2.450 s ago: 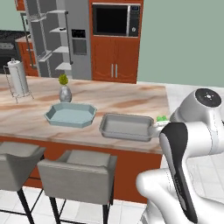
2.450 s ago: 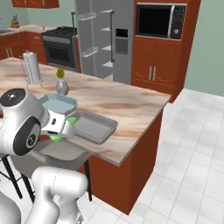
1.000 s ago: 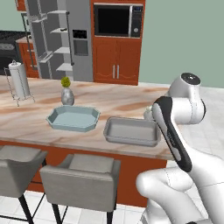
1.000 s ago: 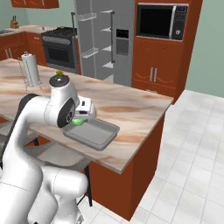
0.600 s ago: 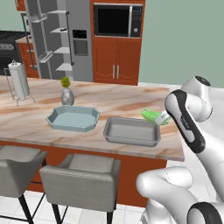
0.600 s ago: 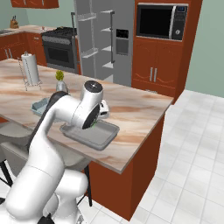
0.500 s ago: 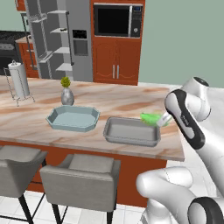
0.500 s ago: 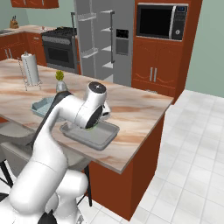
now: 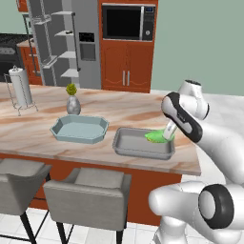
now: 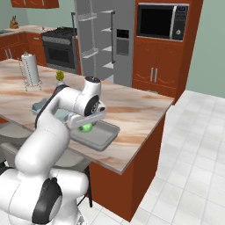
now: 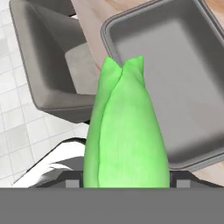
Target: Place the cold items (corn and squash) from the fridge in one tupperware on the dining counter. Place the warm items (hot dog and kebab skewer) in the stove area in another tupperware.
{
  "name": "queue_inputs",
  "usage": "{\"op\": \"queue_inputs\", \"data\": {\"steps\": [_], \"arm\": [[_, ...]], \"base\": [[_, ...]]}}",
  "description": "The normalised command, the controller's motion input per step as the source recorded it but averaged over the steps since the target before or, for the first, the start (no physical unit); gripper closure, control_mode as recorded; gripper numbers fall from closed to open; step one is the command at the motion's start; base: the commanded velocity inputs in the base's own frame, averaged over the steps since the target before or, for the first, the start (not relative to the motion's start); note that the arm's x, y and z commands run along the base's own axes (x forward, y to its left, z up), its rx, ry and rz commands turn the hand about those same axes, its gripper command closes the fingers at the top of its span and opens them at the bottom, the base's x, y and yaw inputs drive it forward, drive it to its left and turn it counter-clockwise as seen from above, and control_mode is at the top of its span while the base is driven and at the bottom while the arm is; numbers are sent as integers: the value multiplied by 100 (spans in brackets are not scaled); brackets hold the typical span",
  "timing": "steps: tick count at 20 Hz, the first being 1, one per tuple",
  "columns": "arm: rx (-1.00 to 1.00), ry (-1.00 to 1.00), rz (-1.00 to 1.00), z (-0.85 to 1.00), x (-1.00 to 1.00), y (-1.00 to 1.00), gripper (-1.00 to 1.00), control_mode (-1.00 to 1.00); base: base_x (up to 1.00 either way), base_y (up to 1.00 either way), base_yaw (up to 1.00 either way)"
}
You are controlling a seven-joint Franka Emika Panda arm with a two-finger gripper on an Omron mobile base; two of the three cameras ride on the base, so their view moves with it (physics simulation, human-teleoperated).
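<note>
**A:** Look, the arm is bent low over the dining counter [image 9: 124,112], with the gripper [image 9: 167,136] hanging right above the grey rectangular tupperware [image 9: 138,145]. There's something bright green in it.

**B:** Is that the squash or the corn? From the hand view I'd say a green husk with a split tip, so the corn [image 11: 127,131]. I can't be sure.

**A:** Fair. Either way it's one of the cold items, and the grey tray is where those belong. That's why it is carried here and not to the pale blue octagonal tupperware [image 9: 78,129] just to the left, which I take to be for the warm food.

**B:** And the hand itself?

**A:** Partly spread, both jaws pressed onto the sides of the green thing. It sticks out well past the tips, lying roughly level over the tray. From the right side, the green [image 10: 86,127] sits over the tray's near half, inside the rim.

**B:** Touching the bottom?

**A:** Can't tell. It looks just above it. The tray has nothing else in it, and the fridge [image 10: 99,41] stands open behind, well apart. I'd guess the drop comes next, and held this low it shouldn't roll out.
</note>
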Motion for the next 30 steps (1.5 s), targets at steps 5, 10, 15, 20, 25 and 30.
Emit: {"op": "queue_inputs", "data": {"steps": [5, 10, 15, 20, 25, 30], "arm": [[0, -2, 6, -4, 15, -5, 100, -100], [-5, -2, 1, -25, 35, -2, 100, -100], [-11, -15, 7, -46, 53, 0, 100, -100], [-11, -11, 1, -40, 32, 0, 100, -100], [-2, -6, 0, -39, 10, -4, 100, -100], [0, -11, 3, -18, 10, -7, 100, -100]], "base": [[0, 0, 0], [0, 0, 0], [0, 0, 0], [0, 0, 0], [0, 0, 0], [0, 0, 0]]}}
